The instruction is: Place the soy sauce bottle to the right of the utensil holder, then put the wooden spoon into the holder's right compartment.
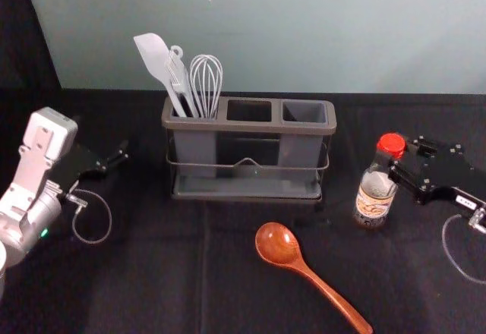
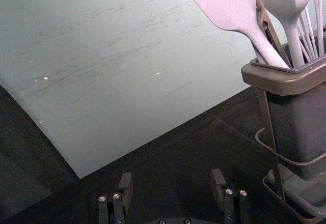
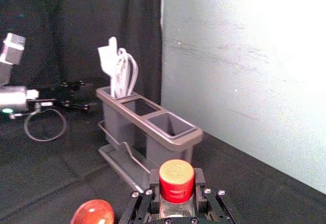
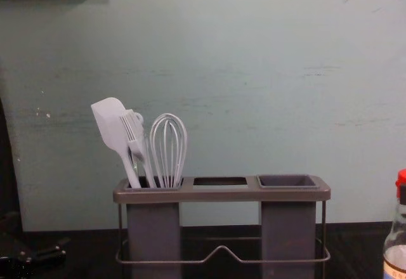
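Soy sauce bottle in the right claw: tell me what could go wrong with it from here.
The right claw holds the soy sauce bottle up high, around the neck just below the red cap, so the base might swing or tip as it is set down.

The wooden spoon lies loose in front of the utensil holder, its handle angled toward the bottle's side; a low, inward move could knock it.

pale green wall [image 1: 266, 30], black cloth [image 1: 137, 273]

And nothing's readable here: the soy sauce bottle [image 1: 384, 178] has its label [image 1: 373, 200] below the right hand [image 1: 399, 159], print too small!
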